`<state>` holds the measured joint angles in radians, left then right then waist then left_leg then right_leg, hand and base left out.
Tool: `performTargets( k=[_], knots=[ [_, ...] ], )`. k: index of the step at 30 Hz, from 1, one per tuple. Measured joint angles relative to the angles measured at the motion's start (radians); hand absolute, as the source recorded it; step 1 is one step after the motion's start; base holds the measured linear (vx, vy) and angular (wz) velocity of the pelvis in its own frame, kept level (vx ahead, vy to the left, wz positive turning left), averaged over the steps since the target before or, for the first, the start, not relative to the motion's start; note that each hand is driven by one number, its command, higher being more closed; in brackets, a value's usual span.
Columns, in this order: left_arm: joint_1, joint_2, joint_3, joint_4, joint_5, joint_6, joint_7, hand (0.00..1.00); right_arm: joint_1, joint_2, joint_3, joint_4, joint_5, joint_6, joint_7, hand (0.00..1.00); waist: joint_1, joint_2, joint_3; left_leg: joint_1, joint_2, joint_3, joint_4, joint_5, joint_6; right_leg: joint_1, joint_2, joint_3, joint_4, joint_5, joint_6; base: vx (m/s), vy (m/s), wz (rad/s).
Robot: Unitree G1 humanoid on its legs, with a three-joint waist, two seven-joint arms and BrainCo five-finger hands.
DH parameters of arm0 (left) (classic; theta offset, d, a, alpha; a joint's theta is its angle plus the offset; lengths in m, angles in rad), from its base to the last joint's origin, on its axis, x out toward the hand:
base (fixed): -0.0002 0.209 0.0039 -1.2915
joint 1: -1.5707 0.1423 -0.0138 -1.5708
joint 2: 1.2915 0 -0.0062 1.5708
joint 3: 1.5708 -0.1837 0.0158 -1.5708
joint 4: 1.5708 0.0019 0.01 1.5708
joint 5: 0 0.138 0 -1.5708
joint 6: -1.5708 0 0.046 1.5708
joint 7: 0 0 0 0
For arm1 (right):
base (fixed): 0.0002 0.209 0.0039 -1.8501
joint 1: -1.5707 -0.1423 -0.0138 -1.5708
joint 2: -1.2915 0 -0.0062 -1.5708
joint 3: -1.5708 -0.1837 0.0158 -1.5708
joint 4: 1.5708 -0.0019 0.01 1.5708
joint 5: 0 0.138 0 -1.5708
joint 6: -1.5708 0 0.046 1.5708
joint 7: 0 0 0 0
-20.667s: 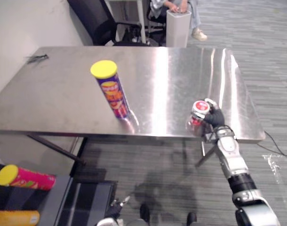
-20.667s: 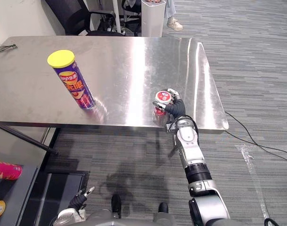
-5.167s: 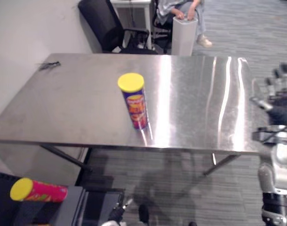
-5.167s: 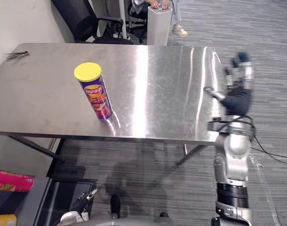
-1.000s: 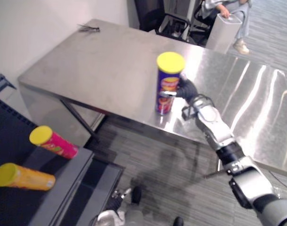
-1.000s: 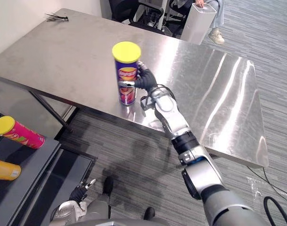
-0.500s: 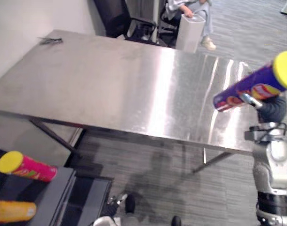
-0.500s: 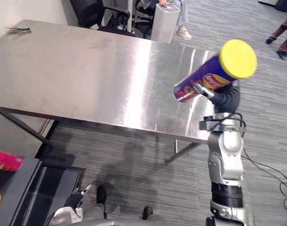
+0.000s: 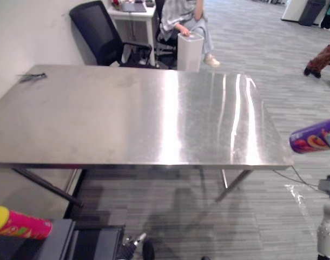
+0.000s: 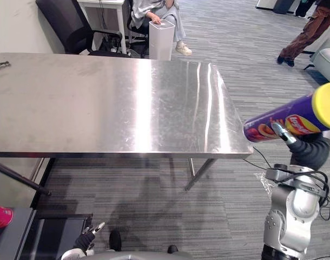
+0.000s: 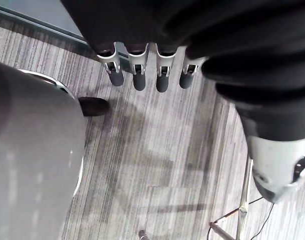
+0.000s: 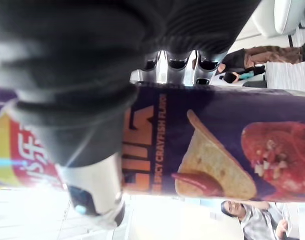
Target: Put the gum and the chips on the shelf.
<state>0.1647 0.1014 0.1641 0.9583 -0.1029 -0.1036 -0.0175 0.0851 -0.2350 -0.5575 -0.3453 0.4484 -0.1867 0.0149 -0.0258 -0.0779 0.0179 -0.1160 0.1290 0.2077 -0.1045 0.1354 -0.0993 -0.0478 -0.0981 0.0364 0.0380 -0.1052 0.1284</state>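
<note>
"While we go left to right, what sits lowest on the left?"

"A pink can [image 9: 21, 223], standing on the shelf [image 9: 59, 244], I think; the view's edge cuts it off."

"And the left robot hand?"

"The left robot hand [image 11: 157, 30] hangs over the floor, fingers straight, holding nothing."

"Then?"

"The table [image 9: 127, 119] spans the middle."

"The chips?"

"The chips [image 10: 286, 122] are in the air just past the table's right edge, tilted, yellow lid up and rightward. The right robot hand [image 10: 310, 150] is curled round the tube, thumb across its front."
</note>
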Motion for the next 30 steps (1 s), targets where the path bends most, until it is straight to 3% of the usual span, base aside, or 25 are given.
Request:
performTargets(
  k=[11,13,16,18,21,23,25,26,27,28,29,30],
  knots=[
    [0.010,-0.019,0.000,-0.001,0.000,0.004,-0.009,0.00,0.020,0.046,-0.032,0.008,0.001,0.000,-0.029,1.00,-0.001,0.013,-0.014,0.028,-0.002,0.004,0.000,-0.008,-0.008,0.015,-0.002,0.010,0.017,0.001,-0.002,0.00,-0.001,-0.02],
    [0.011,-0.019,0.000,-0.001,-0.001,0.004,-0.010,0.00,0.023,0.062,-0.029,0.008,0.002,0.000,-0.029,1.00,-0.001,0.014,-0.014,0.028,-0.004,0.000,0.002,-0.009,-0.007,0.003,-0.007,0.006,0.052,-0.017,-0.006,-0.01,0.016,0.07],
    [0.010,-0.018,0.021,-0.003,-0.004,0.005,-0.023,0.00,0.029,0.087,0.007,0.006,0.004,0.000,-0.026,1.00,-0.002,0.003,-0.004,0.020,-0.029,-0.014,0.015,-0.008,0.003,-0.072,-0.023,0.001,0.221,-0.100,-0.007,-0.02,-0.029,0.22],
    [-0.002,-0.016,0.039,-0.005,-0.015,0.006,-0.030,0.00,0.023,0.095,0.066,0.004,0.012,0.000,-0.026,1.00,0.003,-0.003,0.032,-0.026,-0.032,-0.041,0.122,-0.039,0.011,-0.089,-0.038,-0.016,0.297,-0.132,-0.010,-0.05,-0.040,0.36],
    [-0.004,-0.020,0.057,-0.011,-0.086,0.015,-0.045,0.00,0.014,0.094,0.208,0.003,0.035,0.001,-0.008,1.00,0.003,0.033,0.072,-0.110,-0.018,-0.135,0.231,-0.064,0.002,-0.086,-0.026,-0.102,0.334,-0.151,-0.029,-0.13,-0.072,0.77],
    [-0.004,-0.024,0.067,-0.019,-0.123,0.021,-0.065,0.00,-0.009,0.093,0.268,0.003,0.065,0.003,0.014,1.00,0.011,0.070,0.099,-0.149,-0.013,-0.254,0.166,0.001,-0.030,-0.102,-0.012,-0.216,0.367,-0.173,-0.065,-0.19,-0.148,1.34],
    [0.005,-0.022,0.068,-0.022,-0.127,0.027,-0.069,0.00,-0.045,0.080,0.293,0.003,0.069,0.005,0.017,1.00,0.044,0.098,0.116,-0.151,-0.008,-0.299,0.062,-0.018,-0.073,-0.122,-0.003,-0.282,0.399,-0.177,-0.083,-0.19,-0.181,1.32],
    [0.002,-0.011,0.081,-0.020,-0.129,0.027,-0.068,0.00,-0.065,0.064,0.286,0.003,0.071,0.003,0.017,1.00,0.054,0.077,0.126,-0.171,-0.003,-0.242,0.049,-0.063,-0.071,-0.123,-0.042,-0.363,0.377,-0.173,-0.104,-0.24,-0.159,1.50],
    [-0.003,-0.011,0.084,-0.015,-0.130,0.028,-0.068,0.00,-0.078,0.056,0.275,0.008,0.071,0.004,0.014,1.00,0.058,0.070,0.138,-0.193,-0.010,-0.192,0.100,-0.050,-0.015,-0.122,-0.062,-0.400,0.378,-0.172,-0.115,-0.21,-0.119,1.89],
    [-0.001,-0.014,0.089,0.002,-0.130,0.031,-0.067,0.00,-0.090,0.056,0.258,0.012,0.071,0.005,0.007,1.00,0.057,0.066,0.140,-0.224,-0.022,-0.095,0.242,-0.034,0.065,-0.112,-0.109,-0.474,0.377,-0.168,-0.114,-0.16,-0.160,1.76],
    [0.014,-0.017,0.100,0.000,-0.131,0.032,-0.068,0.00,-0.092,0.055,0.248,0.012,0.071,0.004,0.005,1.00,0.056,0.058,0.144,-0.221,-0.013,-0.029,0.341,-0.050,0.086,-0.096,-0.133,-0.525,0.373,-0.165,-0.116,-0.15,-0.205,2.16],
    [0.030,-0.018,0.110,0.000,-0.130,0.033,-0.069,0.00,-0.088,0.056,0.239,0.013,0.070,0.004,-0.004,1.00,0.051,0.067,0.142,-0.187,0.027,0.056,0.467,-0.112,0.098,-0.063,-0.150,-0.604,0.358,-0.162,-0.118,-0.10,-0.135,1.68]
  ],
)
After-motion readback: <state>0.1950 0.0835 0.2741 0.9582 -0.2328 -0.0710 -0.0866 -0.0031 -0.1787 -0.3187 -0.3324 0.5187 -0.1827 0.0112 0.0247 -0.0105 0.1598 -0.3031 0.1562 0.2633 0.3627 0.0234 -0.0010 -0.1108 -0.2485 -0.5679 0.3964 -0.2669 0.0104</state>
